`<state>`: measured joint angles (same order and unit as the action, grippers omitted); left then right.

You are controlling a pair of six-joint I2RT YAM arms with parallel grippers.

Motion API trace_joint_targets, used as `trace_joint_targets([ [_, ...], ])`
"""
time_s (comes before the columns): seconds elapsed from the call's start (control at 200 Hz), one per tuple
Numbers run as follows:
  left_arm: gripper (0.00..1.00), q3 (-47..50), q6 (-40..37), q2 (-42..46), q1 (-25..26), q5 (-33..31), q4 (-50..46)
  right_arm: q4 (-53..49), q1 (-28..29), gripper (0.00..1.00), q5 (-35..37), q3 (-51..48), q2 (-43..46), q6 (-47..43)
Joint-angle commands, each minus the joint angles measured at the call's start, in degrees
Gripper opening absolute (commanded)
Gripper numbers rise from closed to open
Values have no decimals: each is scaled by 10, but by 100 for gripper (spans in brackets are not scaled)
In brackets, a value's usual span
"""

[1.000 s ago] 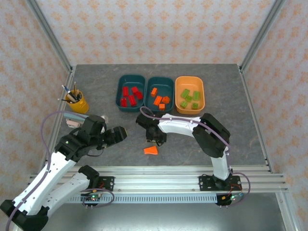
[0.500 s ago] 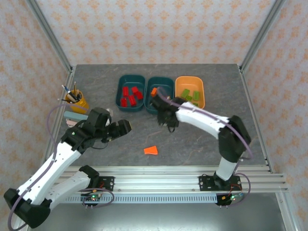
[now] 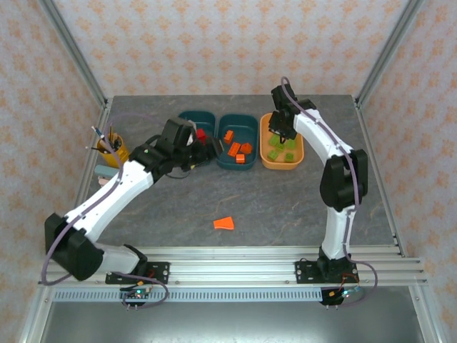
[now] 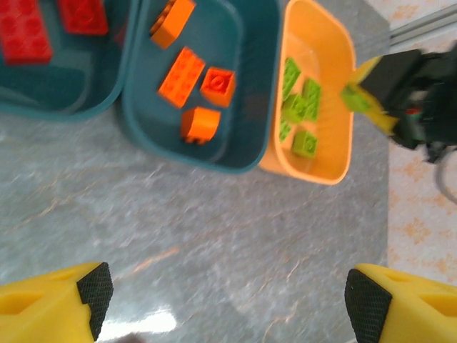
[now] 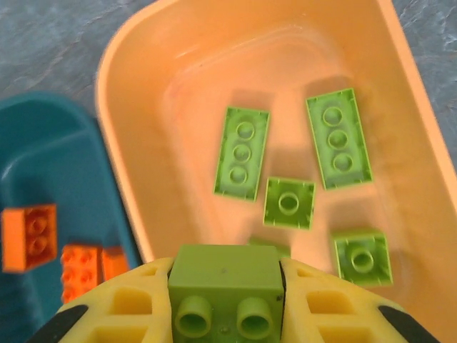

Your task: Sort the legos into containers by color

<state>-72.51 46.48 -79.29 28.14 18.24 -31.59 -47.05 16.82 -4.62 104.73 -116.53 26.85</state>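
From above, the right pincer (image 3: 280, 130) hangs over the far half of the orange tray (image 3: 282, 167), its jaws too small to read there. The left pincer (image 3: 202, 148) reaches toward the left teal tray (image 3: 189, 113). The orange wedge (image 3: 224, 223) lies alone on the surface (image 3: 285, 207), well apart from all three trays. Against the frame a second ago, the right arm has swung up from beside the wedge to the tray and the left arm has stretched forward from near the pen cup (image 3: 113, 151). The wedge has not moved.

At the left wrist, the left pincer stands wide with nothing between its pads and bare surface beneath. Ahead lie red bricks (image 4: 25, 36), then orange bricks (image 4: 182, 71) in the middle teal tray (image 4: 243, 161).

At the right wrist, the right pincer is narrow and clamped on a green brick (image 5: 225, 279), studs toward the camera. It sits above the near end of the orange tray, where other green bricks (image 5: 243, 163) already lie. The step in hand looks like the drop, and doing it well probably means moving inward from the rim shared with the teal tray. The pincer should come low over a bare patch of the tray floor, then open fully so the brick settles rather than bounces out. After that only the wedge seems left to sort.
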Motion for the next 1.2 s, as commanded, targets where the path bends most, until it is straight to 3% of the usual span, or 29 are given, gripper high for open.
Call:
trace_joint_targets([
  [0.0,88,-57,-10,-45,4,7,36,17,-22,28,-21,48,-51,-10],
  [0.195,87,-119,-23,-113,6,14,34,19,-50,28,-16,125,-134,-7],
  [0.44,87,-135,-26,-135,9,15,31,4,-71,29,-19,205,-213,9],
  [0.691,87,-134,-32,-136,10,14,18,-31,-68,49,-33,270,-243,22],
  [0.956,87,-116,-48,-101,10,-10,-25,-11,-21,53,-17,200,-119,2],
  [1.196,87,1,-52,23,10,-47,-80,116,110,60,-23,-121,128,-117],
])
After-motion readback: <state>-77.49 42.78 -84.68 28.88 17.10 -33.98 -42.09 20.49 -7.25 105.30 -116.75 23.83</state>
